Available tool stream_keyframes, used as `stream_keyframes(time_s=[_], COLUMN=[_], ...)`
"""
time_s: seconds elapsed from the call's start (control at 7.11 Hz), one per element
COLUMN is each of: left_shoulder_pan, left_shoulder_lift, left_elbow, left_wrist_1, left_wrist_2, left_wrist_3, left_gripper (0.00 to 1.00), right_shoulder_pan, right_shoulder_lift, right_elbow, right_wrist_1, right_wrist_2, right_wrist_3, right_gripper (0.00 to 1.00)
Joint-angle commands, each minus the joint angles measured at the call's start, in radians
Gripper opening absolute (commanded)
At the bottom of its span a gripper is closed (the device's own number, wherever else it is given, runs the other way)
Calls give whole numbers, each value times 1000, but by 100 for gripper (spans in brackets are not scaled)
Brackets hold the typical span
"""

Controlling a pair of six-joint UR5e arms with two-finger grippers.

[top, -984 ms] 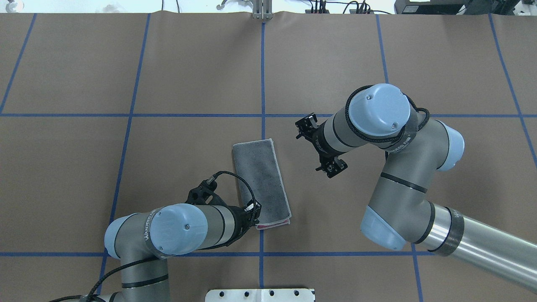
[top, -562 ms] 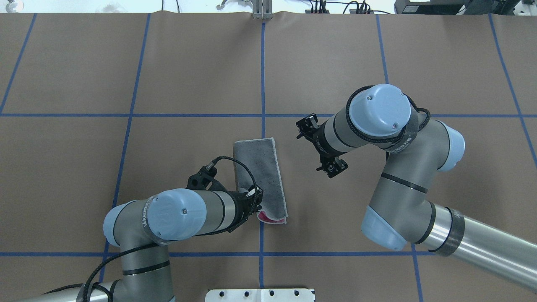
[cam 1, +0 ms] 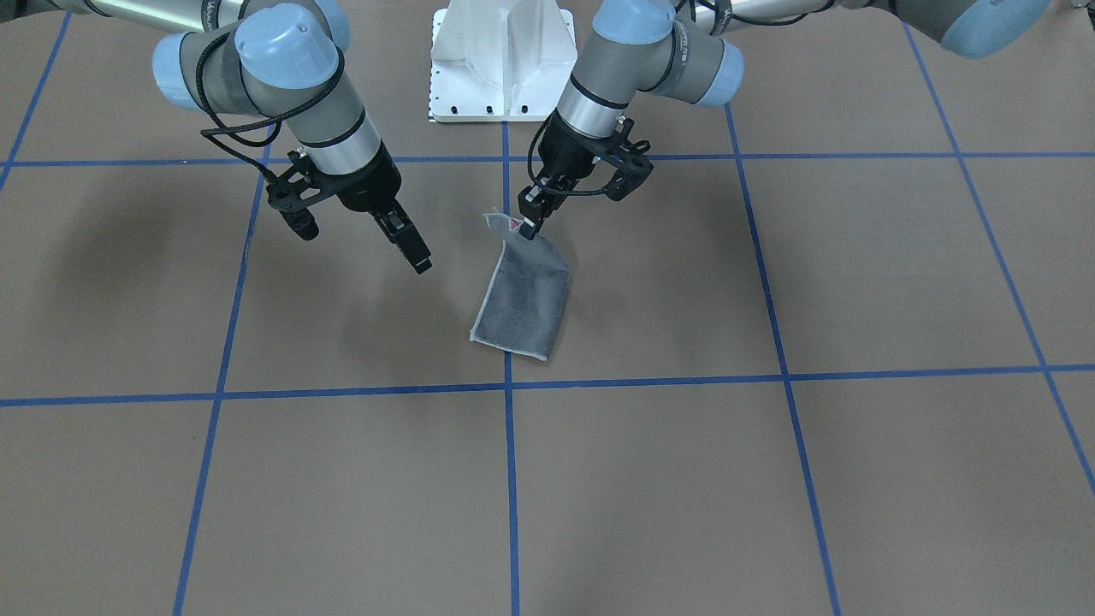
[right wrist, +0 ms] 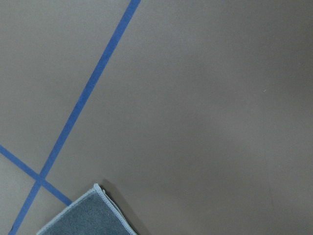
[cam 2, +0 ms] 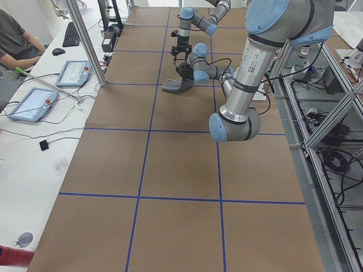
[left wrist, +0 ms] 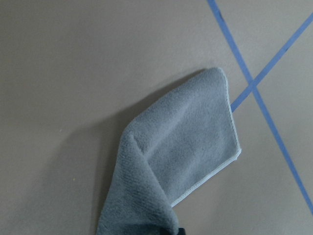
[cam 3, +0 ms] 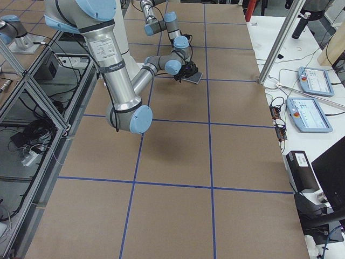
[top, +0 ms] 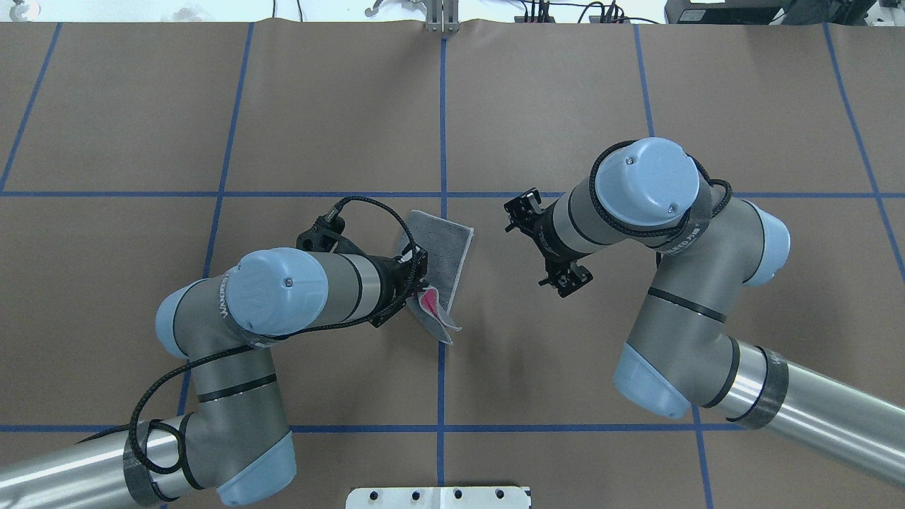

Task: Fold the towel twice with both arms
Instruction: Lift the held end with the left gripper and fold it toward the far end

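Across the brown-papered table [top: 636, 106], gridded with blue tape lines [top: 443, 120], the two arms share the work unevenly. Seen from overhead, the right arm [top: 640, 191] hangs at 3 o'clock from the cloth, well apart from it. The likely reason is to leave the sweep path free while the other arm makes this fold alone. The left arm [top: 283, 290] reaches in from 8 o'clock and bends over the near end of the towel [top: 444, 244], which sits near the table's middle, straddling the centre tape line. That towel is already a narrow grey strip, so I judge the first fold done and the second under way. Its far short edge lies flat on the paper as an anchor, while the near end is raised off the table and curls toward 12 o'clock, baring a sliver of the pink face [top: 428, 302]. Its long axis runs close to 12–6, with the resting end pointing to 12 o'clock and the gripped end at 6. The left gripper [cam 1: 529, 224] is closed tight on a corner of that raised end. The right gripper [cam 1: 417, 257] holds nothing and hovers above bare paper. Whether its jaws are parted or together I cannot tell.
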Motion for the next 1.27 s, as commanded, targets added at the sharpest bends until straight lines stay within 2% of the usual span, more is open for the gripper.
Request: stream_keyframes(time_s=[0.0, 0.42, 0.56, 0.84, 1.12], left_shoulder_pan=[-34, -115, -123, -132, -152], left_shoulder_lift=[-71, -125, -157, -172, -233], left_elbow=[86, 191, 244, 289, 404], left_wrist_1=[-2, -6, -9, -19, -83], left_wrist_2=[0, -43, -43, -43, -43], left_wrist_3=[-1, 13, 13, 14, 13], left_gripper=[0, 0, 0, 0, 0], right_shoulder_pan=[2, 0, 0, 0, 0], right_shoulder_lift=[-8, -14, -14, -14, -15], right_elbow=[-2, -2, -2, -1, -1], right_wrist_1=[0, 0, 0, 0, 0], right_wrist_2=[0, -2, -3, -8, -10], right_wrist_3=[-5, -19, -19, -19, -19], right_gripper=[100, 100, 100, 100, 100])
